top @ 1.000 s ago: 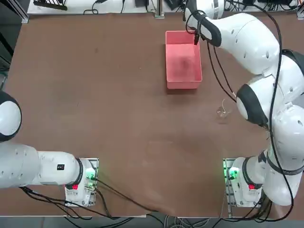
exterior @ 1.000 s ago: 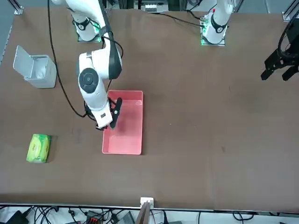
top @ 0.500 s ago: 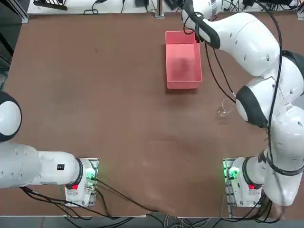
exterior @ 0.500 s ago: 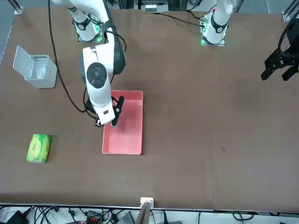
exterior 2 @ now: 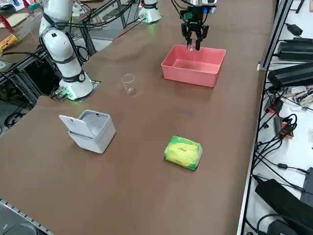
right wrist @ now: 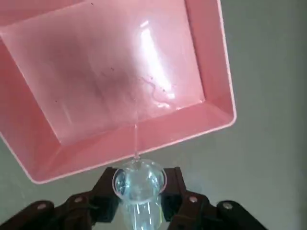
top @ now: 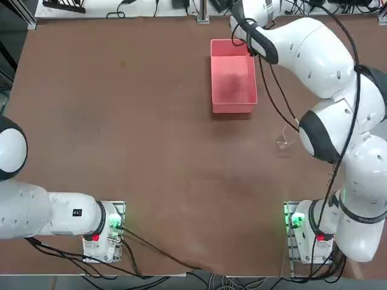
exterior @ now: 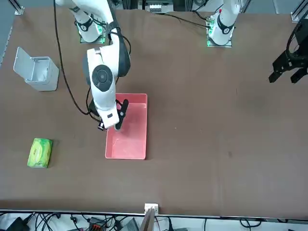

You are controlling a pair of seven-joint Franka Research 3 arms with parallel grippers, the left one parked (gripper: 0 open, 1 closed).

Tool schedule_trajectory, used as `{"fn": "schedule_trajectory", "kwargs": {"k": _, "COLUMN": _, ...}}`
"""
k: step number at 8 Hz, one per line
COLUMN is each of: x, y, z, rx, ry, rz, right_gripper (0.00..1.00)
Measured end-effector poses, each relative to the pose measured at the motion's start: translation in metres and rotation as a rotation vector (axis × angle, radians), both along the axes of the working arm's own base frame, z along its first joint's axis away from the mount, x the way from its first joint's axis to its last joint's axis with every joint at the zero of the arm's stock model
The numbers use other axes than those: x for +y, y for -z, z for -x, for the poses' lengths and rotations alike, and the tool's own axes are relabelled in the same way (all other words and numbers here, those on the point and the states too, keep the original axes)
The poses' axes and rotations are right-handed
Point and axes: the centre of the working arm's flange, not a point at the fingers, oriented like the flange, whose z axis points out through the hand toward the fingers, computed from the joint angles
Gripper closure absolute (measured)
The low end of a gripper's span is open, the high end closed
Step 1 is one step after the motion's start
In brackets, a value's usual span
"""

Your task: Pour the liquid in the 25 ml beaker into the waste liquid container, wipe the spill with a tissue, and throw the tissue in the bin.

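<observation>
- The brown table carries the tray, bin, tissue pack and larger beaker.
- The right arm reaches across the table to the far side, its wrist above one corner of the pink tray.
- The pink tray lies flat on the table; a little clear liquid glistens on its floor in the wrist view.
- The grey bin stands well apart from the tray, its lid tipped up.
- The green tissue pack lies on the table, apart from both the bin and the tray.
- The larger glass beaker stands upright on the table near the right arm's base.
- The right gripper hangs over the tray's rim, its fingers clamped on the small beaker.
- The small beaker is tilted, mouth toward the tray, and a thin stream of liquid runs from its lip down over the tray wall.
</observation>
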Motion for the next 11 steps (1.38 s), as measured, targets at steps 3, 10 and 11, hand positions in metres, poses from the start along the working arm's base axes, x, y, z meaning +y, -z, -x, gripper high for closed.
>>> {"fn": "schedule_trajectory", "kwargs": {"k": 3, "x": 0.024, "y": 0.005, "z": 0.017, "rx": 0.008, "ry": -0.025, "rz": 0.059, "right_gripper": 0.53}}
{"fn": "schedule_trajectory", "kwargs": {"k": 10, "x": 0.054, "y": 0.025, "z": 0.030, "rx": 0.029, "ry": -0.069, "rz": 0.248, "right_gripper": 0.53}}
{"fn": "schedule_trajectory", "kwargs": {"k": 11, "x": 0.058, "y": 0.027, "z": 0.032, "rx": 0.028, "ry": -0.078, "rz": 0.264, "right_gripper": 0.53}}
